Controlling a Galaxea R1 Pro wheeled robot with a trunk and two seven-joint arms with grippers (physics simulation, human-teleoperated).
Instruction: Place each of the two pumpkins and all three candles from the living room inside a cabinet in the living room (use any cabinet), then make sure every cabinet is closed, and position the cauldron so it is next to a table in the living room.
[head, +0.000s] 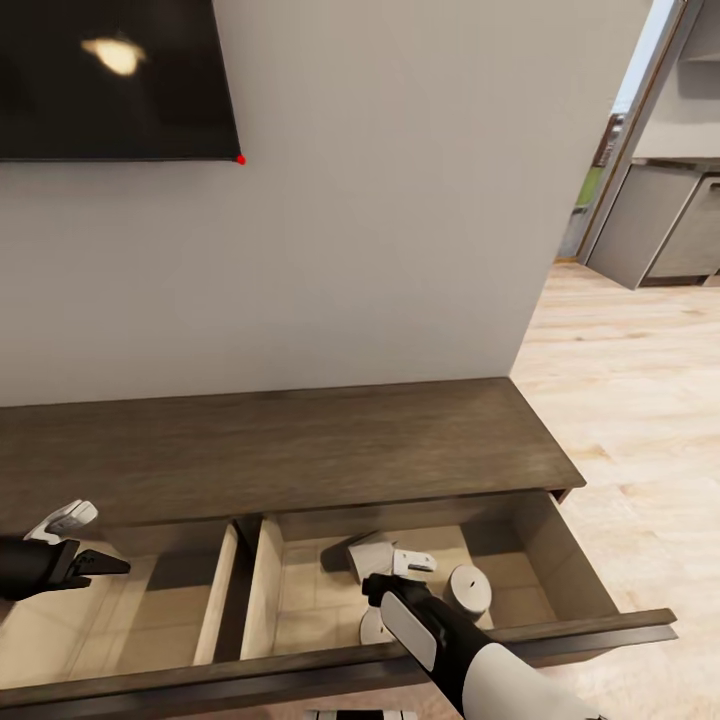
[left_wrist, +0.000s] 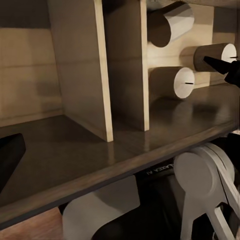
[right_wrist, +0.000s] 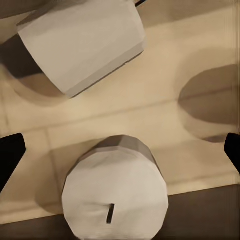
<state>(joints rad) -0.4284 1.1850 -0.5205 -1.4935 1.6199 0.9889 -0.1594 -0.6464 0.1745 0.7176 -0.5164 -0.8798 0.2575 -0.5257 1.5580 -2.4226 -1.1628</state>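
Right gripper (head: 400, 570) down inside the open right-hand drawer (head: 585, 575) of the cabinet (head: 300, 445), jaws spread wide and holding nothing, the two dark fingertips (right_wrist: 10, 157) standing well apart on either side of an upright candle (right_wrist: 115, 192) with clear gaps to it. White forearm reaching in over the dark drawer front (head: 560, 640) from 5 o'clock, wrist tipped steeply down. Three pale candles in that drawer: one lying tipped over (head: 368, 553) at 11 o'clock of the gripper, one upright (head: 467, 590) at 3 o'clock just beside it, one upright (head: 373, 627) directly under the wrist, near the drawer front. Left gripper (head: 75, 540) hanging over the left edge of the neighbouring open drawer (head: 215, 600); how far apart its jaws stand, cannot tell; nothing seen between them, one dark fingertip (left_wrist: 10, 155) at the frame edge. Left forearm coming in low from 9 o'clock, roughly level. Pale beige divider walls (left_wrist: 90, 70) between the two drawers. Dark television (head: 110, 75) on the wall at 11 o'clock, grey kitchen cupboards (head: 665, 220) through the doorway at 2 o'clock.
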